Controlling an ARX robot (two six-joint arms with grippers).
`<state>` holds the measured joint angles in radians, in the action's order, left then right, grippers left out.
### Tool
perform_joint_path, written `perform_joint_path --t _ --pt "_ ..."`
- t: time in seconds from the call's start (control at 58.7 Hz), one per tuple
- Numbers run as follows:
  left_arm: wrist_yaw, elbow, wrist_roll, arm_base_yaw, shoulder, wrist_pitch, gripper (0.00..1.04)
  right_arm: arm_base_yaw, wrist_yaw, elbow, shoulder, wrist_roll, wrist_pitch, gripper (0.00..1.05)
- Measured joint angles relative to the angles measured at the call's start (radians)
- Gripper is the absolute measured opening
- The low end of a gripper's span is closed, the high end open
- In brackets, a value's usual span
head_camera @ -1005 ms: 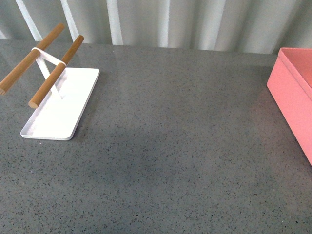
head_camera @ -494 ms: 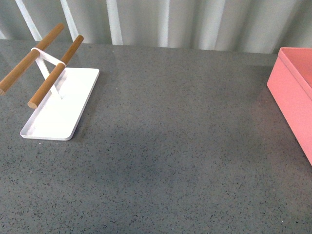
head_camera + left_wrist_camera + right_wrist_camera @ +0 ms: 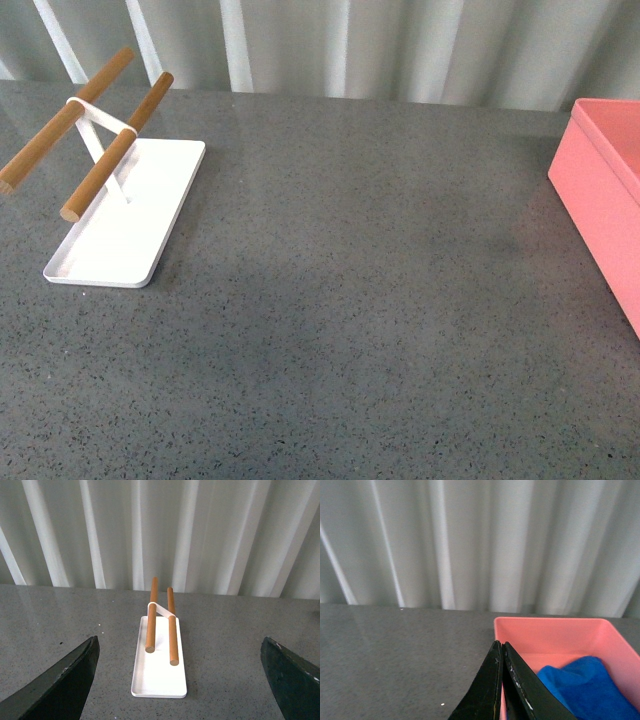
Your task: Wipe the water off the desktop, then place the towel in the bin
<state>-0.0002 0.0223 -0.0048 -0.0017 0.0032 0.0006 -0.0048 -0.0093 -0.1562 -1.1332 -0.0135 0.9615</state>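
The blue towel point(image 3: 587, 687) lies bunched inside the salmon-pink bin point(image 3: 555, 635), seen in the right wrist view. My right gripper point(image 3: 501, 647) is shut with nothing held, its tips just before the bin's near wall. In the front view only the bin's left part point(image 3: 600, 195) shows at the right edge of the dark speckled desktop point(image 3: 350, 300); neither arm appears there. My left gripper point(image 3: 180, 652) is open and empty above the desktop, its dark fingers point(image 3: 65, 677) wide apart on either side of the white tray.
A flat white tray point(image 3: 125, 215) with two wooden rods point(image 3: 110, 150) on a white stand sits at the desktop's left. The same tray point(image 3: 159, 662) lies ahead of the left gripper. A pale corrugated wall point(image 3: 330, 45) runs behind the desktop.
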Motion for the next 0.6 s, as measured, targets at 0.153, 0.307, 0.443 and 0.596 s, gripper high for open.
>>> perform_joint_path --t 0.153,0.307,0.443,0.596 --pt "0.000 0.000 0.000 0.000 0.000 0.000 0.98 0.003 0.005 0.077 0.053 0.000 0.016 0.03" --pt "0.000 0.000 0.000 0.000 0.000 0.000 0.98 0.003 0.008 0.106 0.179 0.001 -0.072 0.03" --pt "0.000 0.000 0.000 0.000 0.000 0.000 0.98 0.003 0.008 0.126 0.283 0.001 -0.158 0.03" --pt "0.000 0.000 0.000 0.000 0.000 0.000 0.98 0.003 0.008 0.133 0.402 0.002 -0.257 0.03"
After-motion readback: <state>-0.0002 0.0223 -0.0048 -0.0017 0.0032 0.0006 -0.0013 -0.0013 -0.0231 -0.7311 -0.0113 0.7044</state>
